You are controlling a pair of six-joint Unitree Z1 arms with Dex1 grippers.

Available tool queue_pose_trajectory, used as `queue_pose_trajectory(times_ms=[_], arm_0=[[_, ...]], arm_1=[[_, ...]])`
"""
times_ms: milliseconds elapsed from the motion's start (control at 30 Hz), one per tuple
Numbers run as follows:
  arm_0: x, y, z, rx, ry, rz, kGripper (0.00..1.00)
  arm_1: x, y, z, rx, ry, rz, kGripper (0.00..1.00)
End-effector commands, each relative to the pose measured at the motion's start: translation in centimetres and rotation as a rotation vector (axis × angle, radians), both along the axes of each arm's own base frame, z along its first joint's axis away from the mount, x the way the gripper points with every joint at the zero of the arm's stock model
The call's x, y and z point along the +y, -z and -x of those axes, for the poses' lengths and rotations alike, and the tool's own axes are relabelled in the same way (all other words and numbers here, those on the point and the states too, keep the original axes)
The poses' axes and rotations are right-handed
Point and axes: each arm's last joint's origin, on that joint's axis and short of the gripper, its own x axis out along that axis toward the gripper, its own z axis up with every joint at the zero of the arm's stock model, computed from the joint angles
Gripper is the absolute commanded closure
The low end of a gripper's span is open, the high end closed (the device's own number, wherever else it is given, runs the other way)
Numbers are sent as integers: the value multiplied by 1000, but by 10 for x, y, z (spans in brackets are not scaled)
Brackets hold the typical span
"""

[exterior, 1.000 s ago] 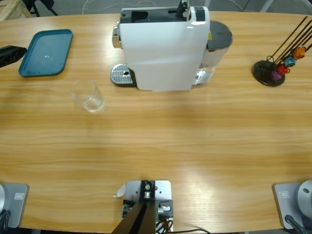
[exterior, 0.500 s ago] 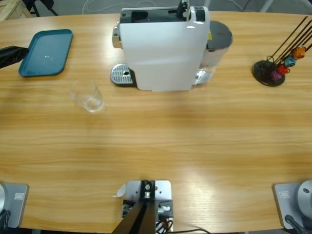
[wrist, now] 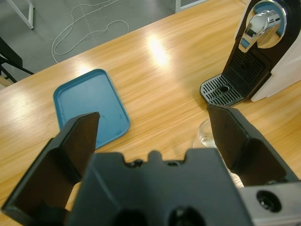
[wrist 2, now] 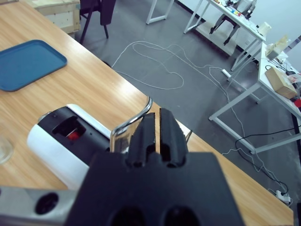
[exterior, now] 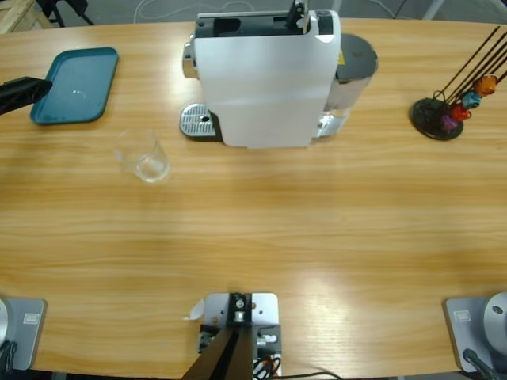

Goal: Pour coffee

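High view is showing a white coffee machine sitting near the desk's far edge, its drip grate facing the left end. A clear glass is standing on the desk just off that grate, apart from it, and no coffee is lying in it. A teal tray is lying near the far left corner, and the left claw is poking in at the left edge beside it. A capsule stand is sitting near the right end.

Left wrist view is looking down past the left claw, jaws spread wide with nothing between them, over the tray, the grate and the glass.

Right wrist view is showing the right claw, jaws pressed nearly together and holding nothing, hovering above the machine.
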Motion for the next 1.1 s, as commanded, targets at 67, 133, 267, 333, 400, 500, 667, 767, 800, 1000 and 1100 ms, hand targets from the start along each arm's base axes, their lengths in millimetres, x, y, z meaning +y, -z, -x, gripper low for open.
queue_pose_trajectory(times_ms=[67, 133, 267, 333, 400, 500, 667, 767, 800, 1000, 1100], arm_0=[[-4, 18, -3, 58, 12, -29, 9], [-5, 18, -3, 60, 12, -31, 9], [-6, 20, -5, 67, 12, -36, 9], [-6, 20, -5, 70, 12, -38, 9], [-6, 20, -5, 71, 12, -39, 9], [-7, 21, -6, 75, 11, -43, 9], [-6, 22, -5, 76, 11, -44, 9], [-5, 22, -5, 76, 9, -45, 9], [-6, 23, -5, 77, 9, -46, 9], [-5, 23, -4, 79, 11, -46, 9], [-5, 24, -4, 79, 10, -47, 9]], arm_1=[[36, 35, -12, 51, -57, 89, 1000], [44, 39, -11, 57, -71, 97, 1000], [73, 55, -2, 74, -126, 132, 1000], [88, 62, 0, 80, -147, 141, 1000], [99, 65, 2, 80, -157, 140, 1000], [107, 73, 0, 91, -160, 150, 1000], [112, 91, -3, 113, -150, 186, 1000], [113, 103, -4, 128, -141, 194, 1000], [113, 107, -4, 130, -136, 198, 1000], [110, 134, -3, 180, -98, 190, 1000], [109, 149, -3, 203, -89, 195, 1000]])
